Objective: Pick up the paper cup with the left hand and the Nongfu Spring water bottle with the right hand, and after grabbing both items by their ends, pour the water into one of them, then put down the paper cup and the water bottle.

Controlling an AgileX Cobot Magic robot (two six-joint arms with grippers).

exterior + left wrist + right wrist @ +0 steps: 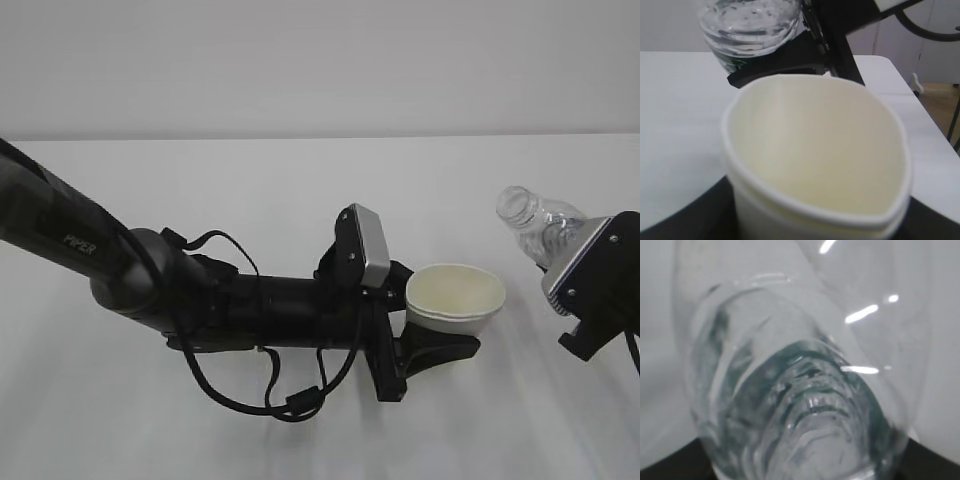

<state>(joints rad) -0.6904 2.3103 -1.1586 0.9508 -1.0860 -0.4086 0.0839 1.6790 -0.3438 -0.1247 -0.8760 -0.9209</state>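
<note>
Legible markings: one word only.
The word "PIPER" is printed in light capitals on the upper link of the black arm (75, 240) on the left of the exterior view, running along the link's length. No label band of the Nongfu Spring water bottle (735, 64) shows at the bottle's base in the left wrist view, and there is no print to read.
</note>
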